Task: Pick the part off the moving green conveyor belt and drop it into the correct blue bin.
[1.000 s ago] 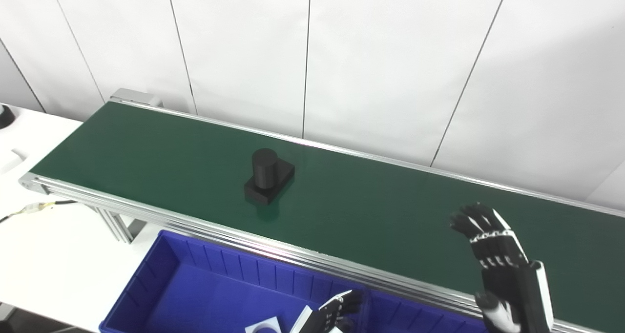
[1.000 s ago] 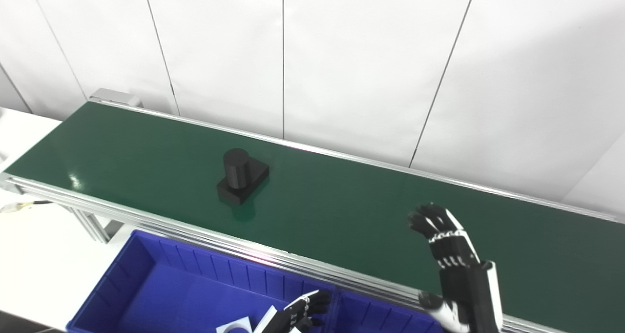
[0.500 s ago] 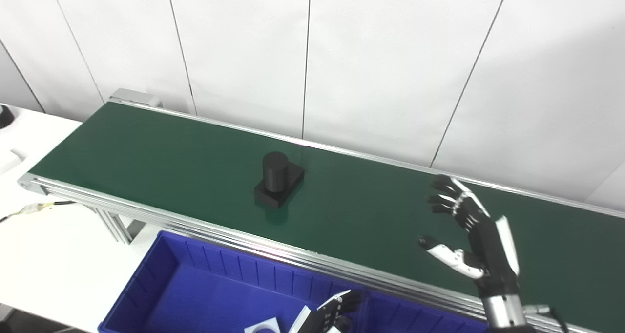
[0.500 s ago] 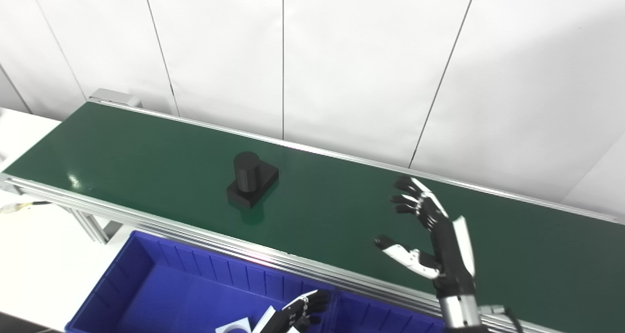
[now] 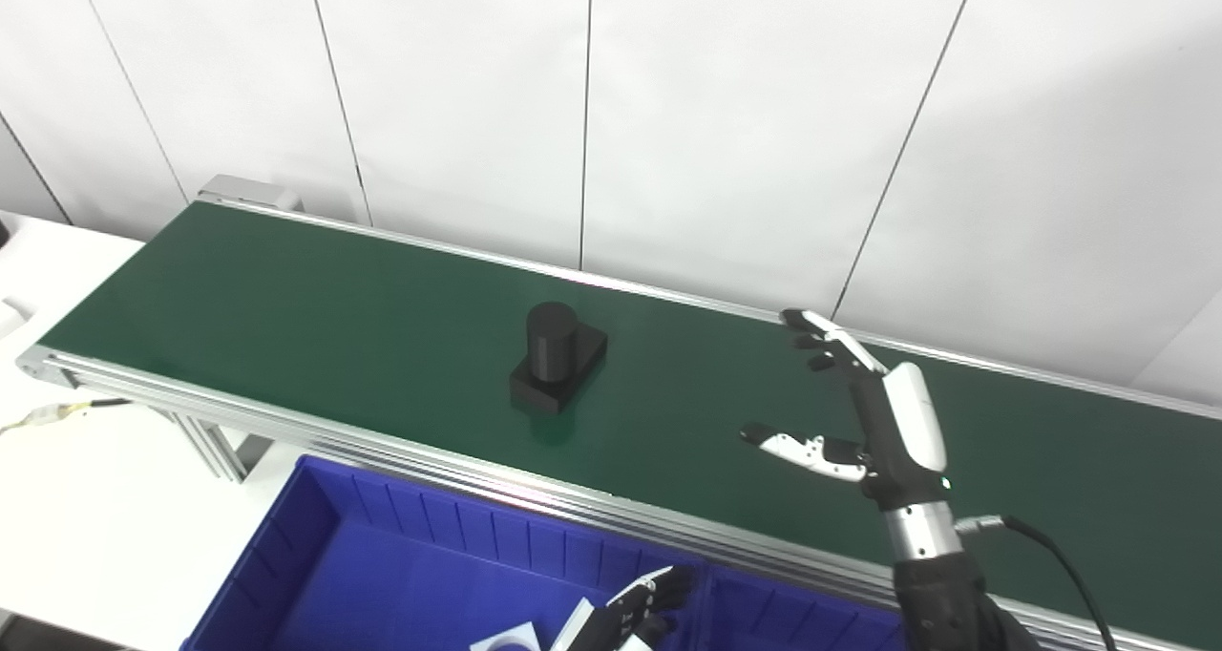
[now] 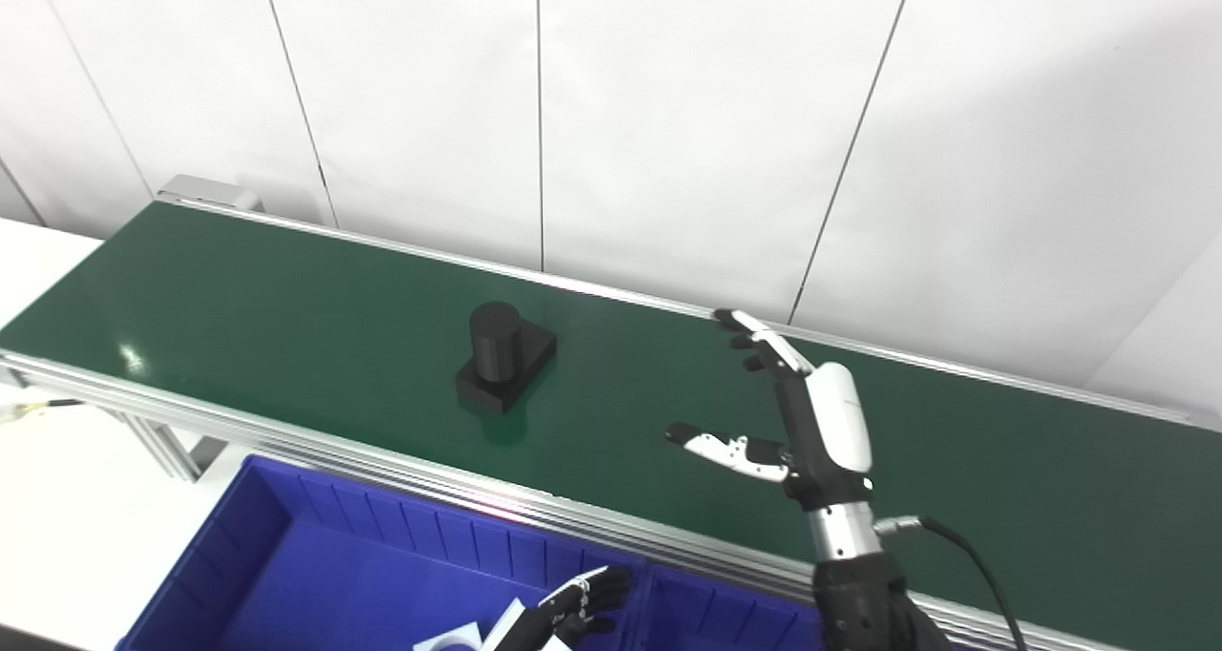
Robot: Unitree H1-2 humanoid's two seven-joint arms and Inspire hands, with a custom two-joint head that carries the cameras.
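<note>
My right robot hand [image 5: 864, 412], released with fingers spread, hovers over the belt [image 5: 286, 298], the part [image 5: 557, 357] lying well apart to its left, far nearer it than my left.

Right hand [image 5: 883, 412]: black fingers, white back shell, white thumb segments (black tip), silver ribbed wrist, black cable at the wrist. Left hand [image 5: 625, 613]: black fingers, white trim.
</note>
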